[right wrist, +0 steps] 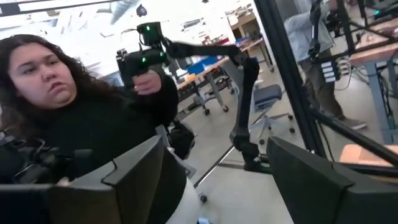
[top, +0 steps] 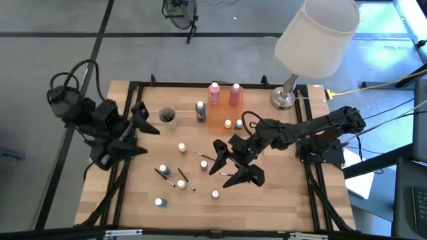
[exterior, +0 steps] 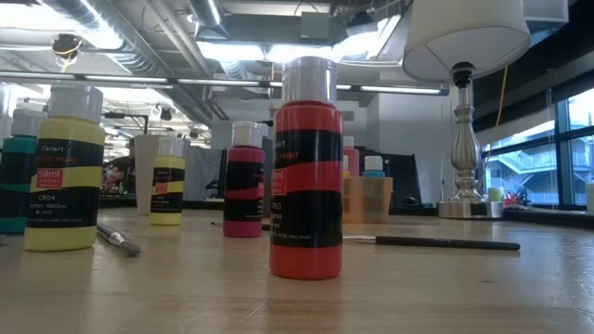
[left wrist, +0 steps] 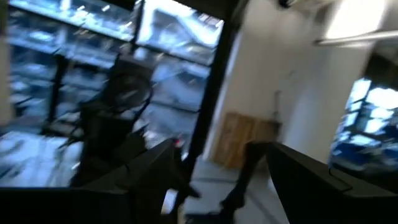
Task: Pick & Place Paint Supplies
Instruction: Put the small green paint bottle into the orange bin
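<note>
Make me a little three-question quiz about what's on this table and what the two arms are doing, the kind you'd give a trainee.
1. True or false: the right gripper is holding a paint bottle.
2. Which stands at the table's back right corner? A) the lamp B) the cup C) the red paint bottle
3. Fill in: between the left gripper and the right gripper, small bottles and thin ____ lie scattered on the wooden table.

Key:
1. False. Its fingers stand open above the table with nothing between them.
2. A. The cup sits at the back left, near the left gripper, which is also open and empty.
3. brushes.
</note>
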